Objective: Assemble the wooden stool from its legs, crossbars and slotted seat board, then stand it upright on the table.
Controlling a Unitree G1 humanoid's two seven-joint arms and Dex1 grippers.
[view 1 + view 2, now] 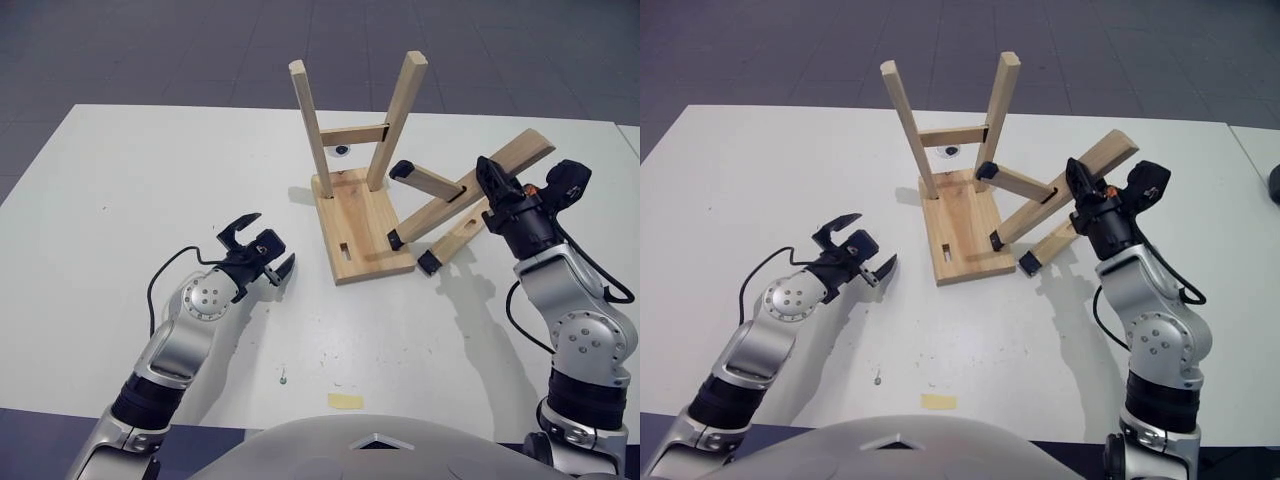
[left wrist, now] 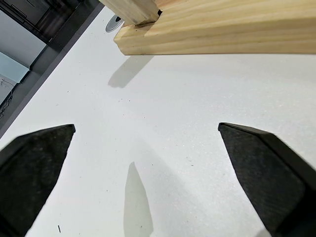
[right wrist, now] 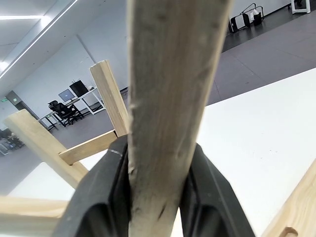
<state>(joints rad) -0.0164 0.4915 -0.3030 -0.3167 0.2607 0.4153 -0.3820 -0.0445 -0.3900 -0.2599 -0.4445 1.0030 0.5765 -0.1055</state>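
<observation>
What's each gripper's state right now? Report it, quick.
Left gripper: open, holding nothing.
Right gripper: shut on the loose leg frame.

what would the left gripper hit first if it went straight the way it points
Most likely the seat board, on its side edge: the open left gripper faces it across bare table. Depth is unclear, so it might graze the table first.

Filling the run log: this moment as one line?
left tool: open, beside board | right tool: shut on second leg frame, tilted by board | first leg frame: standing on board
</observation>
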